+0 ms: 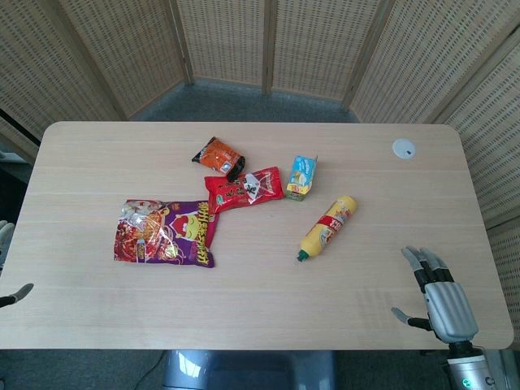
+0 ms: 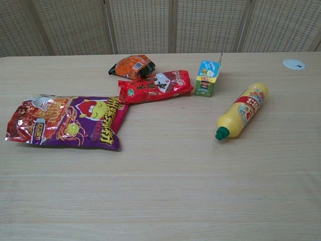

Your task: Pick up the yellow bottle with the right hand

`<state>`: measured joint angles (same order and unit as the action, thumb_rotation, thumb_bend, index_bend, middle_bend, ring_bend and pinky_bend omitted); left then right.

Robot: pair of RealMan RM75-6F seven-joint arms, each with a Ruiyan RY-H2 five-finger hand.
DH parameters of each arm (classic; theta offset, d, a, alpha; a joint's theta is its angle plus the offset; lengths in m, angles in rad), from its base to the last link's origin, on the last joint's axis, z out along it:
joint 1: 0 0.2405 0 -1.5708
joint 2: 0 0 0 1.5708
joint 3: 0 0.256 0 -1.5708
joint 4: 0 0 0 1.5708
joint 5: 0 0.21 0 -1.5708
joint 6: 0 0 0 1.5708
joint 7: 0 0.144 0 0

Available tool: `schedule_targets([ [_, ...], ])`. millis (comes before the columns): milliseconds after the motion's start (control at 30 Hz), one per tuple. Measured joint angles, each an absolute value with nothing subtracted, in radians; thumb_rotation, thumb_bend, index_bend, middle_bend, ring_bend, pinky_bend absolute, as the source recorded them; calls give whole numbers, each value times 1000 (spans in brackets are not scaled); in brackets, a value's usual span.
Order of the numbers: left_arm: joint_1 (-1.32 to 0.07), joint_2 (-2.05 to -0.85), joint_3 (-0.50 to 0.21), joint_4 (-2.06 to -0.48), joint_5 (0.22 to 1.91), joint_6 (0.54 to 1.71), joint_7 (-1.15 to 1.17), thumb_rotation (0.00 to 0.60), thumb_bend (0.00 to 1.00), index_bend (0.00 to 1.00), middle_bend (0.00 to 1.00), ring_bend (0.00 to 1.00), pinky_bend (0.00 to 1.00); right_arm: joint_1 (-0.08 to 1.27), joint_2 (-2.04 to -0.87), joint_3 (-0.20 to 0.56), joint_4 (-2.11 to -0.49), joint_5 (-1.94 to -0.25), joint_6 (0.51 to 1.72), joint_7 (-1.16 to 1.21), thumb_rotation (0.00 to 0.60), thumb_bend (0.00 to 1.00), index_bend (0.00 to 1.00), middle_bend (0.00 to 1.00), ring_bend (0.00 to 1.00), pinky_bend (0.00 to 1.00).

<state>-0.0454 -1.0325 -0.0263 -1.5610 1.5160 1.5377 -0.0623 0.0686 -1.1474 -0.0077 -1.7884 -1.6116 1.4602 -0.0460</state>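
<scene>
Head view showed your right robot hand at the near right edge of the bench, fingers spread apart and holding nothing. You had the yellow bottle lying on its side up and to the left of that robot hand, well apart from it, green cap toward the robot. Your left robot hand barely showed at the far left edge, so you could not tell its state.

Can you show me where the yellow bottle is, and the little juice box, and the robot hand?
yellow bottle (image 2: 242, 111), chest view, middle of its body.
juice box (image 2: 207, 80), chest view, front face.
right robot hand (image 1: 439, 296), head view, back of the hand.
</scene>
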Motion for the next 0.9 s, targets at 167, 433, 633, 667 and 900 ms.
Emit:
schedule_targets([
  [167,-44,-1040,-22,-1564,1523,1539,-43,600,0,0,0,0,0,71,-1150,-20,-1786,-1619,1446,-35,600,0,0,0,0,0],
  [433,-41,-1035,-14,-1586,1540,1545,-34,600,0,0,0,0,0,87,-1191,-22,-1728,-1620,1419,-16,600,0,0,0,0,0],
  [633,-37,-1019,-15,-1602,1543,1550,-47,600,0,0,0,0,0,150,-1240,-9,-1632,-1636,1343,-43,600,0,0,0,0,0],
  [667,-37,-1019,-16,-1604,1542,1549,-46,600,0,0,0,0,0,175,-1250,-4,-1607,-1641,1313,-49,600,0,0,0,0,0],
  [900,-39,-1022,-18,-1605,1531,1539,-33,600,0,0,0,0,0,354,-1322,23,-1397,-1693,1145,10,600,0,0,0,0,0],
])
